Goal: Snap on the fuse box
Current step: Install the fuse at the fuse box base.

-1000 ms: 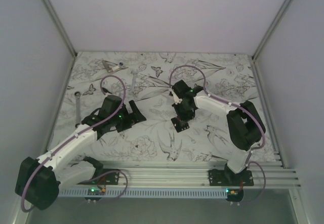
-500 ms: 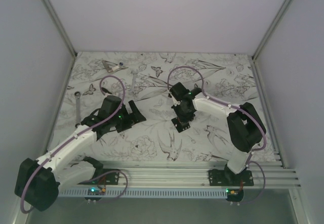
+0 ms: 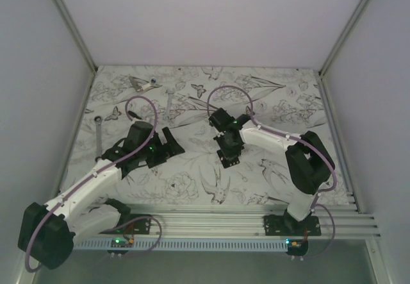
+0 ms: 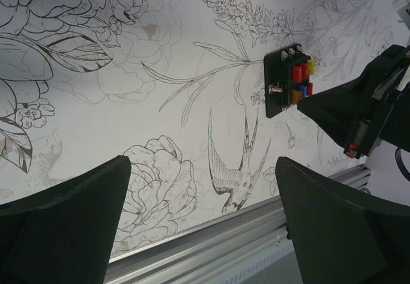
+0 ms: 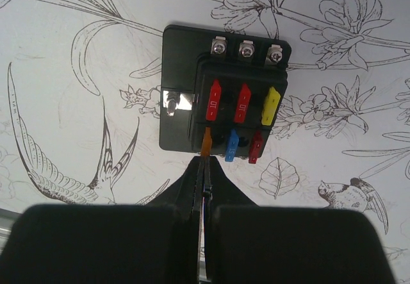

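My right claw [image 5: 204, 168] is pinched shut, its tips meeting the orange fuse [image 5: 206, 142] of the fuse box [image 5: 182, 59], which lies flat on the desk [image 5: 77, 111]. I'm likely pressing it home. My left claw [image 4: 202, 168] hangs wide open, apart.

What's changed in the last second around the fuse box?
The right gripper has closed fully, its tips meeting at the orange fuse in the fuse box; its wrist swung slightly left above the box. Whether it pinches the fuse is unclear. The fuse box has not moved, and the left gripper stays wide open, off to the left.
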`<control>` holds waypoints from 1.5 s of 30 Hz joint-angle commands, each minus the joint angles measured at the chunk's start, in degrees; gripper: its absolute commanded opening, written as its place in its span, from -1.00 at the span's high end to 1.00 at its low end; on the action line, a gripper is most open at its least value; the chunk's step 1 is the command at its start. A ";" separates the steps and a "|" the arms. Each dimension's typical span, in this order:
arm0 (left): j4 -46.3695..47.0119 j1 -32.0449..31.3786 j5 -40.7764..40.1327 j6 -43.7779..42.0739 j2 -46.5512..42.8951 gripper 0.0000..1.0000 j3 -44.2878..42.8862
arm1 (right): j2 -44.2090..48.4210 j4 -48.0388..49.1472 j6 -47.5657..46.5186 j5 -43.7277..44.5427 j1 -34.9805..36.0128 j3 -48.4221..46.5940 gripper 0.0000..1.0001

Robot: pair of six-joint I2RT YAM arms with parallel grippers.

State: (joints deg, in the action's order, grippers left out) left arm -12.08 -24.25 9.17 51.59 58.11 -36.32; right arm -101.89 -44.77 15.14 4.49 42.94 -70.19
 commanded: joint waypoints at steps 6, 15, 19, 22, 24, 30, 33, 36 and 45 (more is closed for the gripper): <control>-1.01 0.52 0.53 0.79 -1.61 -1.00 1.24 | -2.43 0.74 3.06 3.43 1.59 1.32 1.00; -1.01 0.53 0.43 1.32 -2.12 -1.00 1.47 | -6.04 0.78 3.85 3.75 4.68 -1.17 1.00; -1.00 0.52 0.36 1.29 -2.12 -1.00 1.51 | -7.22 0.91 4.10 3.87 4.71 -0.69 1.00; -1.02 0.52 0.44 1.23 -1.75 -1.00 1.53 | -8.87 1.05 3.95 3.68 4.70 -0.45 1.00; -0.95 0.52 0.45 1.23 -1.68 -0.99 1.48 | -9.49 1.91 3.89 2.99 4.78 -0.32 1.00; -1.00 0.52 0.43 1.23 -1.51 -1.00 1.44 | -10.00 3.46 3.25 2.45 4.82 -1.90 1.00; -0.96 0.52 0.53 1.23 -1.43 -1.00 1.42 | -9.95 3.38 2.86 2.07 4.83 -2.86 0.93; -1.01 0.52 0.62 1.15 -1.65 -0.99 1.50 | -7.15 3.62 3.19 2.16 4.90 -2.41 0.76; -0.96 0.52 0.56 1.31 -1.86 -0.99 1.70 | 1.69 3.03 3.86 3.30 4.96 -0.57 0.43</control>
State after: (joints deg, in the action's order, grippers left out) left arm -12.10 -24.25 9.17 52.90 56.84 -35.62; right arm -103.55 -43.27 17.50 8.36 47.18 -71.55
